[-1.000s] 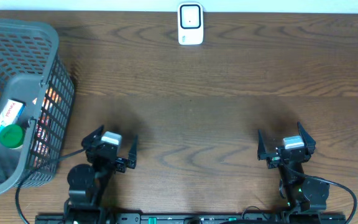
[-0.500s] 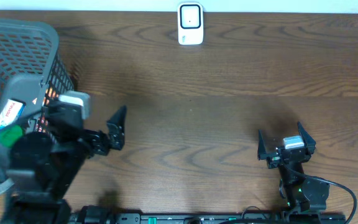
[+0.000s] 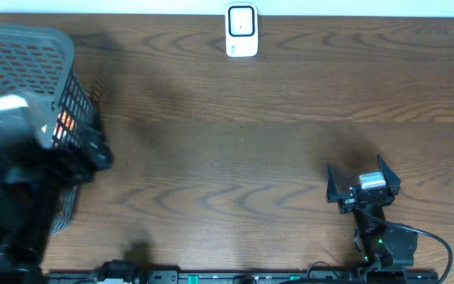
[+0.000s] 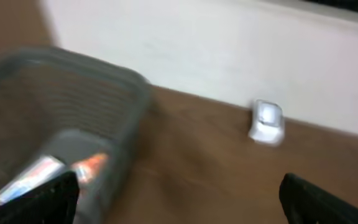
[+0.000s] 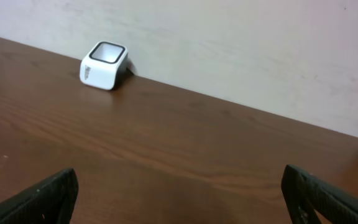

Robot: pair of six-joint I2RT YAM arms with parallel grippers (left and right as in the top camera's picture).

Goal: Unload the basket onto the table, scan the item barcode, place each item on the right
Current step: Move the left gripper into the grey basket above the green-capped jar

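The left gripper (image 4: 179,180), jaws spread wide, hangs over the basket (image 4: 114,74), where the item (image 4: 30,180) lies low and left of the jaws, long axis blurred; the right gripper (image 3: 357,169), also spread and empty, sits well apart, so the left is nearer.

White boxy scanner (image 3: 241,31) with a dark-rimmed window sits upright at 12 o'clock on the worktop (image 3: 251,134), right by the wall. The item's a white-and-orange packet (image 4: 42,175), pretty blurry, inside the gray mesh basket (image 3: 68,49) at 9 o'clock.
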